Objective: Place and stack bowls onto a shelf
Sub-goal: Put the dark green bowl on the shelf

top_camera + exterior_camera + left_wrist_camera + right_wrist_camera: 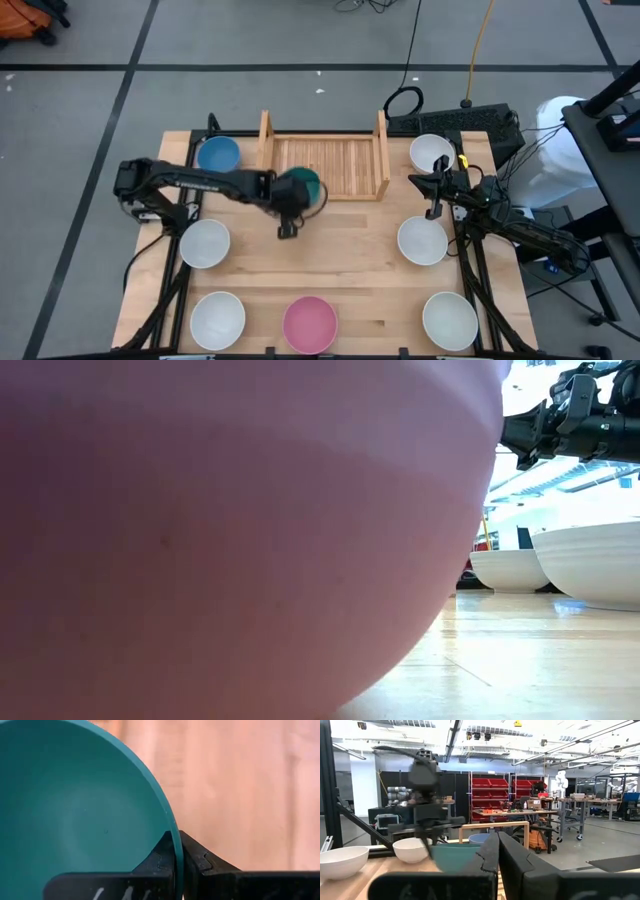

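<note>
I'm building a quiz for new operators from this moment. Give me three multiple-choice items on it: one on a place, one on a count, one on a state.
1. Where is the teal bowl?
A. At the shelf's left front corner, in the left gripper
B. In the table's front row
C. Beside the right arm

2. How many white bowls show in the high view?
A. Three
B. Five
C. Seven

3. How does the left gripper stand?
A. Wide open above the bowl
B. Shut on the teal bowl's rim
C. Out of view

Answers:
1 A: the high view shows it at the left arm's tip, by the shelf.
2 B: two lie on the left, three on the right; the blue bowl and pink bowl are the others.
3 B: the left wrist view shows both fingers pinching the rim.

The right gripper waits shut on the right.
</note>
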{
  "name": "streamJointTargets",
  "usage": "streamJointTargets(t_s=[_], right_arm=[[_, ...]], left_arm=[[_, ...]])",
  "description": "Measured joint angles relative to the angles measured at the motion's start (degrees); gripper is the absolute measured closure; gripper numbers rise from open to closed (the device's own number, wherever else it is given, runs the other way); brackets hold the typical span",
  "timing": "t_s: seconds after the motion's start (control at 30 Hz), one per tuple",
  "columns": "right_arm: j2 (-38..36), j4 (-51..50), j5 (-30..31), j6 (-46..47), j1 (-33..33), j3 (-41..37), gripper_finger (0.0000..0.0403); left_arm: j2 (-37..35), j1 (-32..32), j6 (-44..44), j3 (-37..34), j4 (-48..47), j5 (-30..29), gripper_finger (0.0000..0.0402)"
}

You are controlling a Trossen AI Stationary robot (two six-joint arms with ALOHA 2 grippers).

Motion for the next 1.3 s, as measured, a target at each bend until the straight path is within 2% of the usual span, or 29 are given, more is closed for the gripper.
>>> streamJointTargets(t_s=[0.2,0.4,0.63,0.77,0.97,1.3], right_arm=[[0.00,0.00,0.07,0.02,0.00,0.00,0.0403],[0.00,0.00,0.09,-0.07,-0.01,0.01,0.0403],[0.00,0.00,0.13,-0.13,-0.01,0.00,0.0403],[0.00,-0.02,0.15,-0.15,0.01,0.00,0.0403],[0.00,-0.02,0.17,-0.13,-0.01,0.00,0.0403],[0.02,-0.07,0.15,-0.15,-0.01,0.00,0.0403]], left_arm=[[-0.01,7.68,0.05,4.87,-2.60,-0.02,0.0396],[0.75,13.81,3.08,13.02,-8.87,-0.28,0.0396],[6.21,17.78,7.77,24.73,-17.24,-0.48,0.0396],[10.48,18.48,7.82,29.74,-18.06,-0.43,0.0396],[16.75,18.62,10.28,32.73,-22.58,0.03,0.0396],[23.24,18.65,10.97,32.75,-22.05,2.80,0.0396]])
